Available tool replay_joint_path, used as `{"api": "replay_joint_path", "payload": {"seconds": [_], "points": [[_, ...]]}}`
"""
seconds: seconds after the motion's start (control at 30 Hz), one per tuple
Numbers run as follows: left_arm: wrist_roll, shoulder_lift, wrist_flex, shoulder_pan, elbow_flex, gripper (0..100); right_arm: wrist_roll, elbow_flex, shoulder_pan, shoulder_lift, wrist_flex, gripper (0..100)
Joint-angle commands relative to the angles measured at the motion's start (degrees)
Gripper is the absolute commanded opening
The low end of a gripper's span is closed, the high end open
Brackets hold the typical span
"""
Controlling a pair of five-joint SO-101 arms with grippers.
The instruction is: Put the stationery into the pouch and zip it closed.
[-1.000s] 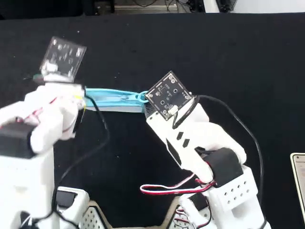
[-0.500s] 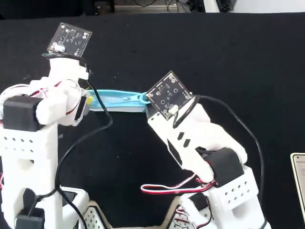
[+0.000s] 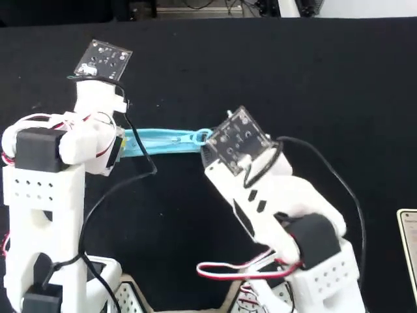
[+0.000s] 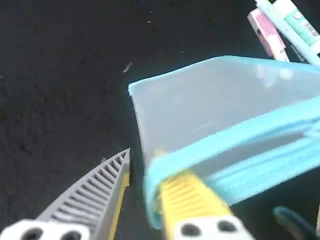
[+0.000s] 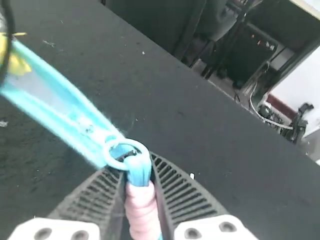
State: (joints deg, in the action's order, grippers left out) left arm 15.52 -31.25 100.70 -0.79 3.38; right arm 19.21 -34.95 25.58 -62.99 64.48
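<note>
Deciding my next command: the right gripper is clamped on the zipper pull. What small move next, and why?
Probably open the right gripper and release the zipper pull. The pull sits at the very end of the pouch, so the zip looks fully run, and the left gripper at the other end is still closing, so pulling further would likely just drag the pouch.

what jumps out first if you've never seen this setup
The light blue pouch, strung between the two arms mid-table, grabs the eye first. The right pincer is clamped on its zipper pull, and the pouch's other end sits at the left pincer. Some stationery shows past the pouch's edge in the left wrist view.
</note>
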Motion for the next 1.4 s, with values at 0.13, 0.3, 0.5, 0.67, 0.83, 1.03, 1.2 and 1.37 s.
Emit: {"api": "replay_joint_path", "payload": {"seconds": [0.13,0.3,0.5,0.67,0.83,1.03,1.2,1.37], "points": [[0.09,-5.01,-1.58,0.66,-0.84,3,6.59,1.98,-1.14,-2.59,4.13,1.1],[-0.44,-12.13,-5.45,0.66,-5.41,3,9.14,1.98,-4.75,-2.59,7.65,1.1],[-0.62,-21.01,-15.12,0.66,-20.00,3,10.90,1.98,-12.22,-2.95,10.02,1.1],[-2.29,-28.66,-19.25,0.22,-29.14,3,10.55,1.98,-10.20,-3.03,14.42,1.1],[-3.87,-32.18,-22.24,0.22,-33.71,3,7.38,1.63,-6.68,-3.03,14.33,1.4],[-3.87,-32.00,-23.03,0.22,-36.09,3,-0.35,1.80,-3.08,-2.95,17.76,17.5],[-3.87,-32.26,-23.30,0.22,-37.58,3,-2.81,7.25,-3.08,-2.59,23.12,15.2],[-3.87,-32.00,-23.30,0.22,-37.76,3,-2.81,20.26,-3.08,-2.59,30.59,16.2]]}}
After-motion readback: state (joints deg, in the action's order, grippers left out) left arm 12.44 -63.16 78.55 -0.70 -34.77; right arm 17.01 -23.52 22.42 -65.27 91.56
